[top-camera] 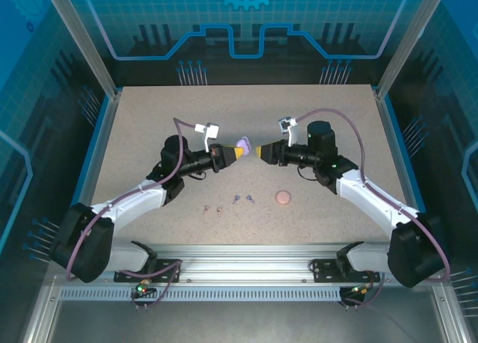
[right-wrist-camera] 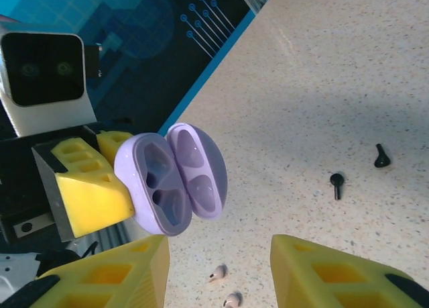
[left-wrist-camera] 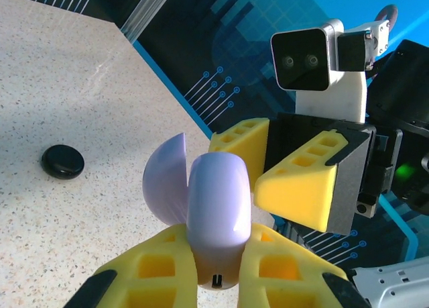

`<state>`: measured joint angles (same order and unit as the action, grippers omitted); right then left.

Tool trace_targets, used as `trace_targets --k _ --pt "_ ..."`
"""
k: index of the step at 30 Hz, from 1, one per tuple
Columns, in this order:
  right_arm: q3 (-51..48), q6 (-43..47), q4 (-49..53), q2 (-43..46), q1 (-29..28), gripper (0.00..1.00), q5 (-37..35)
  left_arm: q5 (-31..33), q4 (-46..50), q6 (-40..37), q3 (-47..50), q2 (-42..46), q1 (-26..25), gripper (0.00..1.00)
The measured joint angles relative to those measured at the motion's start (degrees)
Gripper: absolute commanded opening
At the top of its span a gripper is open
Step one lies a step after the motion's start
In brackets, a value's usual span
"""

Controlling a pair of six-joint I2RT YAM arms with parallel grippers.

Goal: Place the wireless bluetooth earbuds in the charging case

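The earbuds are all lying loose on the counter (top-camera: pixel 149 134), none of them in a case. From above, the lavender earbuds (top-camera: pixel 236 199) lie side by side near the front middle, and the pale pink earbuds (top-camera: pixel 207 208) sit just to their left, a little nearer the arm bases. In the right wrist view the black earbuds (right-wrist-camera: pixel 337 184) lie apart from each other on the speckled surface, stems pointing different ways.

The lavender charging case (top-camera: pixel 243 143) is up in the air above the middle of the counter, behind the earbuds. Its lid is swung open and both wells inside look empty (right-wrist-camera: pixel 171 177). The left fingers (left-wrist-camera: pixel 161 268) are closed on the lower body of the case from both sides, holding it with the opening turned toward the other arm.

The right fingers (right-wrist-camera: pixel 335 271) stand parted with nothing between them, pointed at the open case and just short of it.

A pink round case (top-camera: pixel 282 197) rests shut on the counter to the right of the lavender earbuds. The same round case (left-wrist-camera: pixel 62 162) looks black in the left wrist view and lies flat on the counter, well apart from the held case.
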<state>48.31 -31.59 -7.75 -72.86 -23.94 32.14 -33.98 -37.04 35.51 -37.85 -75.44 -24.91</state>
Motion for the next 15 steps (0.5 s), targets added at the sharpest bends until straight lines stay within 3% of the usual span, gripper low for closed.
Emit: trace_targets --k 15 --pt "-0.1 -3.7 -4.0 -2.9 0.0 0.4 1.6 -0.9 -5.4 3.5 0.6 -0.4 0.0 0.0"
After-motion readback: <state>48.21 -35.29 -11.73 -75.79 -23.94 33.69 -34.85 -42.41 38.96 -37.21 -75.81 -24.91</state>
